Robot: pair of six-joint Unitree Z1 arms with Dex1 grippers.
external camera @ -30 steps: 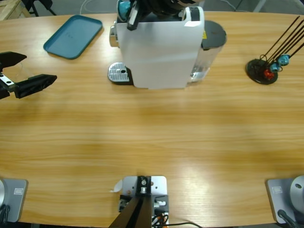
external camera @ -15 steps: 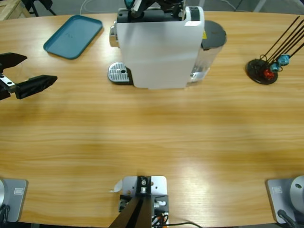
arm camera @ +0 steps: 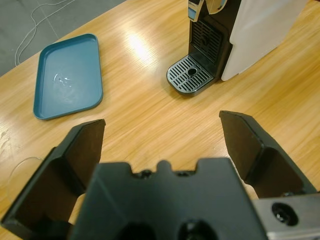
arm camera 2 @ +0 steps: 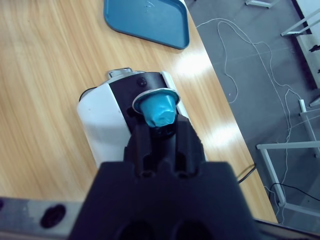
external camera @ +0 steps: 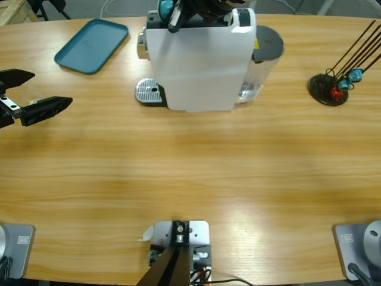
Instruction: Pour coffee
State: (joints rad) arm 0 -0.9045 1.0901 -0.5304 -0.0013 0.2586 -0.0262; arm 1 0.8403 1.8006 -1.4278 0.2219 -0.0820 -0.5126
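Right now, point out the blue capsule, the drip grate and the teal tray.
blue capsule (arm camera 2: 159,108): right wrist view, on its crumpled blue end.
drip grate (arm camera: 190,80): left wrist view, on the slotted metal beside the centre hole.
teal tray (external camera: 89,45): high view, on its flat floor.

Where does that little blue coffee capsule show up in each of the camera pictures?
High view: the blue coffee capsule sits at the top edge, above the white coffee machine.
Left wrist view: not in it.
Right wrist view: the capsule is at the centre, held in the right gripper.
Shared landmark: the teal tray, seen in all three views.
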